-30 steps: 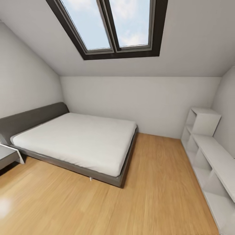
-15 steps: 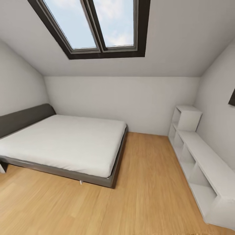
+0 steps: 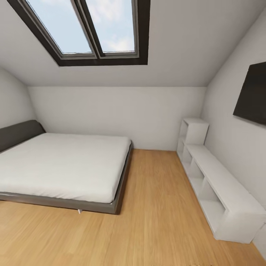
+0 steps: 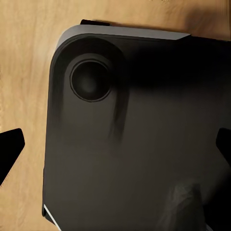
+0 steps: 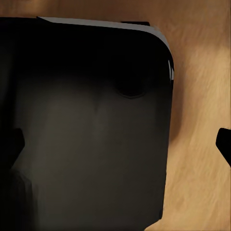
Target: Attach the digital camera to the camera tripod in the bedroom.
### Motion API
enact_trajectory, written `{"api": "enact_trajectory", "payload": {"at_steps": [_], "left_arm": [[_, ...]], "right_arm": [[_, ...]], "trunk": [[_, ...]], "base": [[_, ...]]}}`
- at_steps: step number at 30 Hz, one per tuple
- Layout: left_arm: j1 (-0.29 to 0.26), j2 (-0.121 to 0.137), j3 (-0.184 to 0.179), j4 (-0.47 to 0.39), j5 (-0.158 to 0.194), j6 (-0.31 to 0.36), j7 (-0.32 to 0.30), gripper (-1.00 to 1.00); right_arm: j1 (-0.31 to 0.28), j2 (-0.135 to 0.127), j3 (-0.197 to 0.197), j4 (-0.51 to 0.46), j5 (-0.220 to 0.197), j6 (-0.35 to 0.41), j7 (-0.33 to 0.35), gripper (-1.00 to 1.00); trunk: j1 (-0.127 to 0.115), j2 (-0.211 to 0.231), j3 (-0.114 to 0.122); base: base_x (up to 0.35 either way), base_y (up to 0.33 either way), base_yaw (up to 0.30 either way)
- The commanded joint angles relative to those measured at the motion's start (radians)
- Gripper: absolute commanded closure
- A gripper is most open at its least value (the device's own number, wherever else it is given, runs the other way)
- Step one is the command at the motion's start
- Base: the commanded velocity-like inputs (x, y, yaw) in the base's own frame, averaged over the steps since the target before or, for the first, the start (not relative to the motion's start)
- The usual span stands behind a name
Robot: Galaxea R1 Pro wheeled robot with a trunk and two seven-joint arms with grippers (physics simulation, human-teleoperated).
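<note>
I am looking into the bedroom, with its dark-framed skylight [image 3: 85,29] in the sloped ceiling and its light wood floor [image 3: 155,210]. The digital camera and the camera tripod are out of view. In the left wrist view my left gripper [image 4: 115,147] is open, its black fingertips [image 4: 9,149] far apart over the robot's dark base [image 4: 134,144]. In the right wrist view my right gripper [image 5: 120,142] is open too, one fingertip [image 5: 224,142] over the floor. Nothing sits between either pair of fingers.
A low grey bed [image 3: 62,166] with a white mattress fills the left side. A white cubby shelf [image 3: 218,184] runs along the right wall under a dark wall panel [image 3: 253,94]. Bare floor stretches between bed and shelf.
The head view has swung to the right: bed and skylight slid left in the picture, the shelf came further in, and the dark wall panel appeared. No thing in the room moved.
</note>
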Motion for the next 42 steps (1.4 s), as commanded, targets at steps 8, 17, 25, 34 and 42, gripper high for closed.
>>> {"api": "enact_trajectory", "payload": {"at_steps": [8,17,25,34,42], "left_arm": [[0.0,0.0,0.0,0.0,0.008,-0.002,0.001,-1.0],[0.0,0.0,0.0,0.0,0.008,-0.002,0.001,-1.0],[0.0,0.0,-0.001,0.0,0.008,-0.002,0.001,-1.0],[0.0,-0.001,0.004,0.0,0.009,-0.002,0.001,-1.0],[0.0,-0.002,0.004,0.0,0.009,-0.002,0.001,-1.0]], "right_arm": [[0.0,0.0,0.0,0.0,0.002,-0.003,0.0,-1.0],[0.0,-0.001,0.0,0.0,0.001,-0.001,0.0,-1.0],[0.0,-0.001,0.0,0.0,0.001,0.0,0.0,-1.0],[0.0,-0.002,0.0,0.0,0.001,0.0,0.0,-1.0],[0.0,-0.002,0.0,0.0,0.001,0.0,0.0,-1.0]], "trunk": [[0.0,0.0,-0.001],[0.0,0.0,-0.001],[0.0,0.0,-0.001],[0.0,0.0,-0.001],[0.0,0.0,-0.001]], "base": [[0.0,0.0,-0.242],[0.0,0.0,-0.239],[0.0,0.0,-0.237],[-0.085,0.101,-0.231],[-0.12,0.202,-0.226]]}}
